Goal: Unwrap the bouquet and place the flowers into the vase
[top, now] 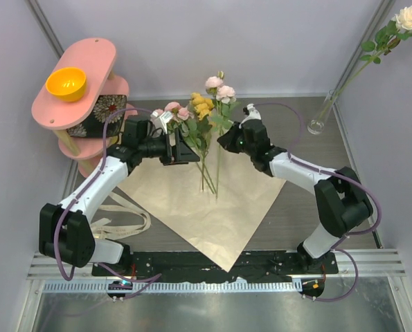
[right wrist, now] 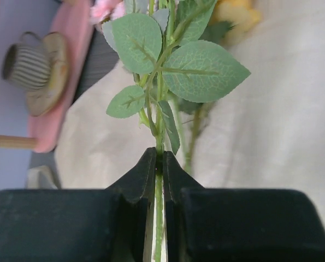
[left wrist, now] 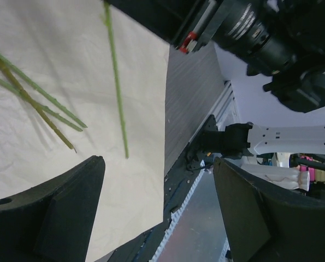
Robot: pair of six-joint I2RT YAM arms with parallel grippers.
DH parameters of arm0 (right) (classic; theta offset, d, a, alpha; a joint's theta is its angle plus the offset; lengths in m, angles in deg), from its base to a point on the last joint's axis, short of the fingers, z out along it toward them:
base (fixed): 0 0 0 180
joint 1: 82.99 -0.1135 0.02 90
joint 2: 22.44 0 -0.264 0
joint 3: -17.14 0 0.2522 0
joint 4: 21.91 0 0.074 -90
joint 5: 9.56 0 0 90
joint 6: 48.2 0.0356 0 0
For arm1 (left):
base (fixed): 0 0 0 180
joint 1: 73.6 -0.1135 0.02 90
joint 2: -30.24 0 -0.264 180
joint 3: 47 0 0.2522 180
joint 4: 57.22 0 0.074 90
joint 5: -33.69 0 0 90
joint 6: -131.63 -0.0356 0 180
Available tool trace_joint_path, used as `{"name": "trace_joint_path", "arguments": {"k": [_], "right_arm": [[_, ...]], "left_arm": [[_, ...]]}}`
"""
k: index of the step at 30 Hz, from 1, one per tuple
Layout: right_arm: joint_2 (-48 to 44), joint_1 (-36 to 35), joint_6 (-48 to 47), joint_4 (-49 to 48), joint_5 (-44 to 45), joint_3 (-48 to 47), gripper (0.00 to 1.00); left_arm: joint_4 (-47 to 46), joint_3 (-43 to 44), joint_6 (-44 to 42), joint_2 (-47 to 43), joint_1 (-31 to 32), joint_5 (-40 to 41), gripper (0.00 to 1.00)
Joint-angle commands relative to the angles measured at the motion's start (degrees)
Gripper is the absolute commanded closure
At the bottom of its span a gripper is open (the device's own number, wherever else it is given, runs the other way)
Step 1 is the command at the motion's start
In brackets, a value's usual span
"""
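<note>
One leafy stem [right wrist: 160, 131] clamped in right hand [right wrist: 158, 158], left hand [left wrist: 159, 164] apart (above paper [left wrist: 58, 33])

The flowers [top: 202, 106] are pink, yellow and cream; the paper [top: 219, 221] tan.

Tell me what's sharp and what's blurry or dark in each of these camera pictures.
Right wrist view: the leaves and the flower stem pinched in the right tool are sharp, the pink shelf and yellow bloom behind are blurred. Left wrist view: the green stems on the paper are crisp, the open left tool shows as near-black shapes. Top external view: even light, soft shadows.
</note>
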Motion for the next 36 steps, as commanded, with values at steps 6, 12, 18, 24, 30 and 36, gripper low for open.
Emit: {"name": "trace_joint_path", "arguments": {"k": [6,12,18,24,30,36], "right_arm": [[-3.38,-7.79,13.20,-30.85,-1.49,7.14,0.99],[-2.77,-7.88,15.31,-29.88,-5.80,3.09,0.99],[-3.21,-7.97,17.07,-30.85,-8.26,2.56,0.99],[-2.68,-8.32,17.25,-31.56,-12.39,2.04,0.99],[-2.07,-8.14,12.61,-20.42,-13.62,-2.78,0.87],[1.97,-4.37,6.62,0.77,-16.68,-15.35,0.64]], "left_arm": [[-3.42,-0.11,1.34,2.58,3.00,-4.96,0.19],[0.89,1.39,-1.74,1.79,2.92,-1.36,0.31],[3.53,2.35,-3.50,1.79,3.00,1.81,0.43],[3.89,2.70,-4.03,1.70,2.92,2.34,0.72],[5.03,2.71,-5.61,0.21,3.00,6.29,1.00],[5.20,2.26,-6.93,-1.73,3.36,9.28,1.00]]}}
